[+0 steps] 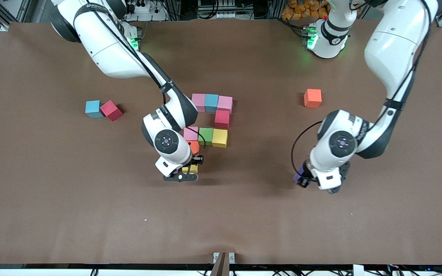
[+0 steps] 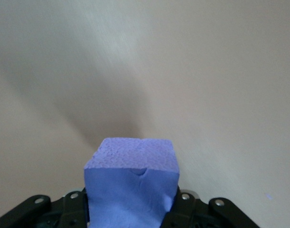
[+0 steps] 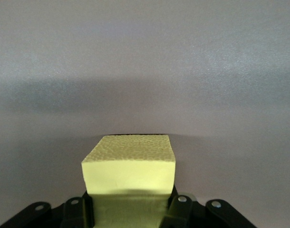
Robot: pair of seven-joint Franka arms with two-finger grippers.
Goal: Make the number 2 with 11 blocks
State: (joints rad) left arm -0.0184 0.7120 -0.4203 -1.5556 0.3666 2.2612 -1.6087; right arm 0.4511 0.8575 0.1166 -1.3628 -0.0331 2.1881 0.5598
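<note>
Front view gives you the number 2 [image 1: 209, 120] partly built in the middle of the tabletop [image 1: 244, 214]: a row of pink block [image 1: 198, 102], light blue block [image 1: 211, 102] and pink block [image 1: 225, 103] farthest from the front camera, a crimson block [image 1: 222, 118] just nearer under the end toward the left arm, then a row of pink [image 1: 190, 133], green [image 1: 206, 136] and yellow [image 1: 220, 138] blocks, and an orange block [image 1: 194, 146] nearer again at the end toward the right arm, half hidden by that arm

Your right gripper [image 1: 190, 168] is low, just on the camera side of that orange block, its fingers clamped on a yellow block [image 3: 128, 168], which the right wrist view shows pinched between them

Your left gripper [image 1: 306, 177] is over bare tabletop toward the left arm's end, well apart from the digit, its fingers closed on a purple block [image 2: 130, 183]

Three loose blocks lie apart from the digit: an orange one [image 1: 312, 97] toward the left arm's end, and a light blue one [image 1: 93, 108] touching a crimson one [image 1: 111, 110] toward the right arm's end
</note>
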